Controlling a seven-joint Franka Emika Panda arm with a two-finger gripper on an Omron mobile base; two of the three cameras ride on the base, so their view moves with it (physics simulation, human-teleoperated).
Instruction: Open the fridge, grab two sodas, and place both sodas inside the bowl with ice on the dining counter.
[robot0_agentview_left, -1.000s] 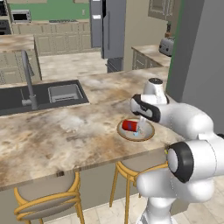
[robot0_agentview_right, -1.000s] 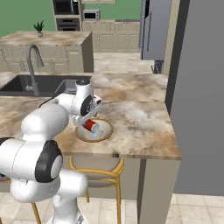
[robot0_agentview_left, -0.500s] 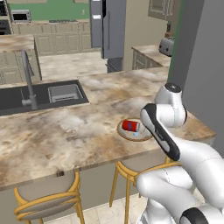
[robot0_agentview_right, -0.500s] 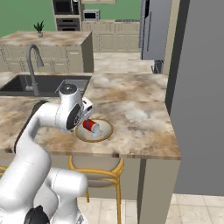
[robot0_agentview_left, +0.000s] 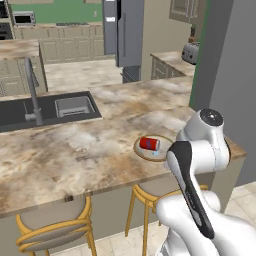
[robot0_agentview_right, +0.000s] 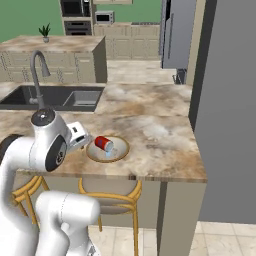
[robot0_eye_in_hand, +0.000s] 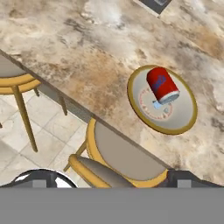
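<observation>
- The red can (robot0_eye_in_hand: 162, 85) is seen lying on its side inside the tan bowl (robot0_eye_in_hand: 186, 121), with pale ice (robot0_eye_in_hand: 157, 105) just beside it at the can's silver end.
- The bowl (robot0_agentview_left: 140, 151) is set on the marbled surface (robot0_agentview_left: 75, 150), close to the near edge; in the right base view the can (robot0_agentview_right: 104, 143) sits left of centre in the bowl (robot0_agentview_right: 120, 152).
- The dark sink (robot0_agentview_left: 55, 108) and grey faucet (robot0_agentview_left: 31, 90) are found well apart from the bowl, toward 10 o'clock in the left base view.
- The fridge (robot0_agentview_left: 124, 32) is seen far back, toward 12 o'clock, doors apparently shut, though that is hard to confirm at this range.
- The hand (robot0_agentview_right: 79, 136) is held just at 9 o'clock of the bowl in the right base view, nothing carried; its fingers are read as spread wide apart, though they are poorly shown.
- Wooden stools (robot0_eye_in_hand: 114, 162) are tucked under the surface edge below the bowl.
</observation>
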